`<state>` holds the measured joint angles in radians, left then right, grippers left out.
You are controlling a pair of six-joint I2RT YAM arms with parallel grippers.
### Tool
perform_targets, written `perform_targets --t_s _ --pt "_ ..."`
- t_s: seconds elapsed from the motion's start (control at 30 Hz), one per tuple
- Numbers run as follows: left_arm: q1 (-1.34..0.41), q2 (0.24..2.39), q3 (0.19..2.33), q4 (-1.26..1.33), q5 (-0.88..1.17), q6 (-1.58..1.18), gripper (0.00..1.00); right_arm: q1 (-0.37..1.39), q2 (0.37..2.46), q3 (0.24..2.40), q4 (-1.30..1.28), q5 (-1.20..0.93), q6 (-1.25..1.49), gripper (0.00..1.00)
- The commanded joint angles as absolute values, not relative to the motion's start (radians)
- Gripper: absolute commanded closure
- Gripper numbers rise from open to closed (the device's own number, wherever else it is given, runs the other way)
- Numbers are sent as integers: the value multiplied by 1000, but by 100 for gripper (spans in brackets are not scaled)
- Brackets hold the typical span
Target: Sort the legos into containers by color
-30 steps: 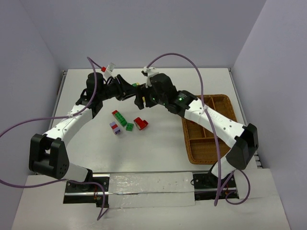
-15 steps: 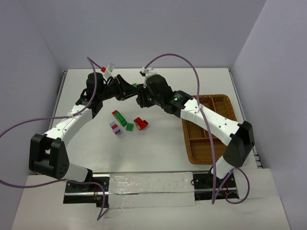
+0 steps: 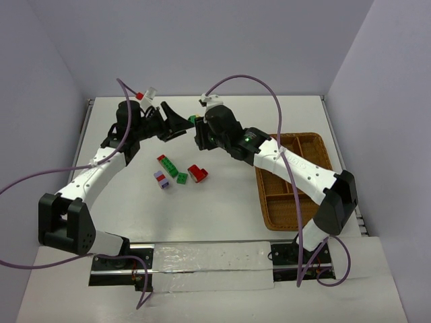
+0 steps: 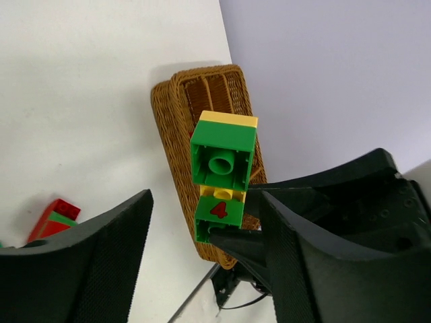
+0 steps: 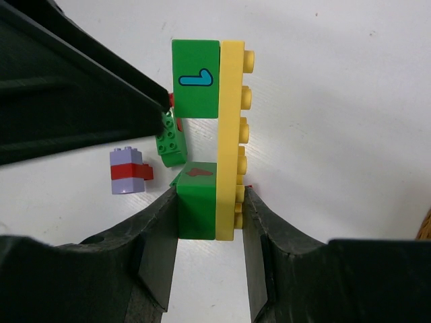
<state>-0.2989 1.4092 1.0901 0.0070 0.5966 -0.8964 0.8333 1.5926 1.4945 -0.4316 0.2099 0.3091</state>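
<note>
A robotics lab test cell. Bare lavender walls [image 3: 202, 40] box in a white table [image 3: 229, 202] beyond and to both sides of the left gripper [image 3: 178, 124] and right gripper [image 3: 196, 131]. At the table's near edge, the arm bases [image 3: 108, 243] sit bolted to a rail [image 3: 108, 266], with exposed purple cables [image 3: 249, 79] looping above the grippers.

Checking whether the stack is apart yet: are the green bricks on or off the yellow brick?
On. The right wrist view shows both green bricks flush against the yellow brick, clamped in the right gripper.
</note>
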Motion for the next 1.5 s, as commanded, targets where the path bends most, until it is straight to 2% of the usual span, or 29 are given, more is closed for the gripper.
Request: perform_targets --t_s 0.0,0.2,0.43,0.57,0.77,1.0,1.1,1.27,1.33,1.4,1.47 --pt "-255 1362 1116 81 649 -897 31 838 1533 1483 -413 235 319 100" --pt "-247 1378 1100 212 736 -960 21 838 1520 1473 -402 200 321 100" --pt "-248 1425 1133 207 760 -948 20 839 1517 1481 -399 171 319 100" --pt "-248 1441 1137 212 771 -950 23 838 1518 1488 -402 161 320 100" --pt "-250 1447 1138 208 761 -949 34 840 1522 1492 -400 147 325 100" --pt "-252 1451 1132 224 779 -957 34 841 1528 1493 -403 134 324 100" --pt "-253 1454 1129 230 781 -959 38 839 1529 1493 -402 132 327 100" --pt "-255 1459 1136 219 771 -959 75 839 1531 1496 -403 123 333 100" --pt "-255 1461 1142 217 773 -958 82 839 1530 1492 -404 124 331 100" --pt "-255 1463 1147 204 774 -953 97 840 1526 1485 -407 133 329 100" --pt "-253 1466 1155 183 775 -940 100 839 1518 1475 -414 155 326 100"
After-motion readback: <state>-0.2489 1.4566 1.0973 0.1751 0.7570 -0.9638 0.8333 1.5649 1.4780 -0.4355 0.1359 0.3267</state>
